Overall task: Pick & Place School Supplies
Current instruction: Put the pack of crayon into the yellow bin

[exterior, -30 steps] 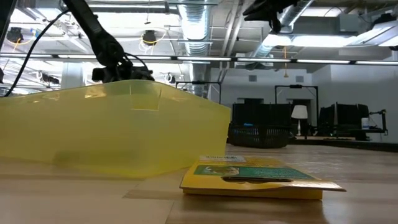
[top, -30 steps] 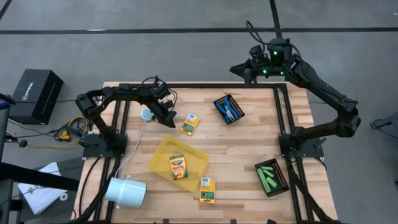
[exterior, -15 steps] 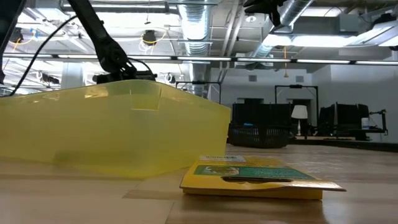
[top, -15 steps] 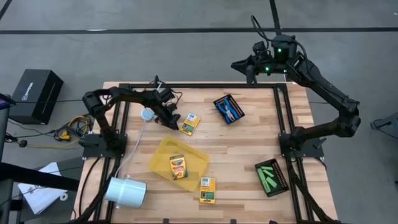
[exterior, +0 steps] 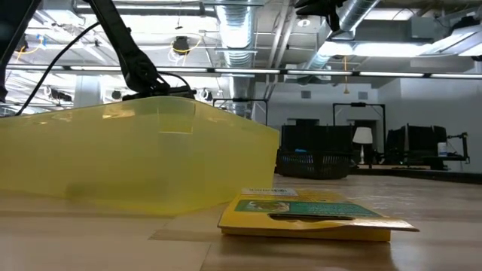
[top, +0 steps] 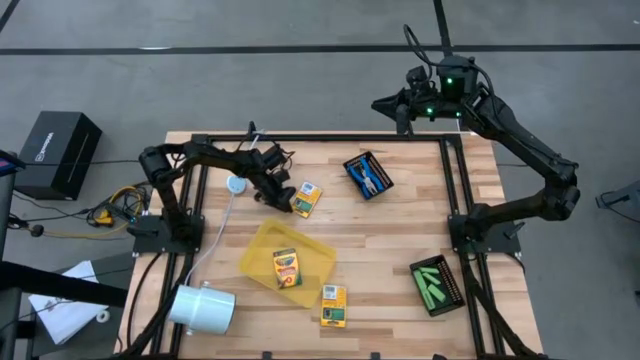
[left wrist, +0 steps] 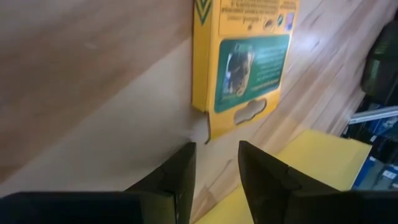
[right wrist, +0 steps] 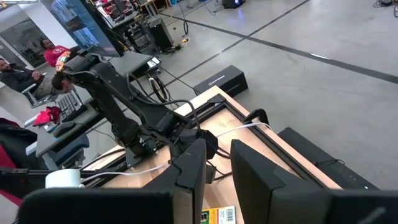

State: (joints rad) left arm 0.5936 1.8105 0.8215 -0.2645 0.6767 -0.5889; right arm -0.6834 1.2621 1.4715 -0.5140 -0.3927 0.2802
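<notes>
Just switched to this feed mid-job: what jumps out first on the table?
The yellow tray near the table's middle catches the eye first, with one crayon box lying in it. The left gripper sits low at another crayon box just beyond the tray, fingers apart and nothing held yet. The right gripper hangs idle past the far edge, beyond the black tray with blue scissors.
</notes>
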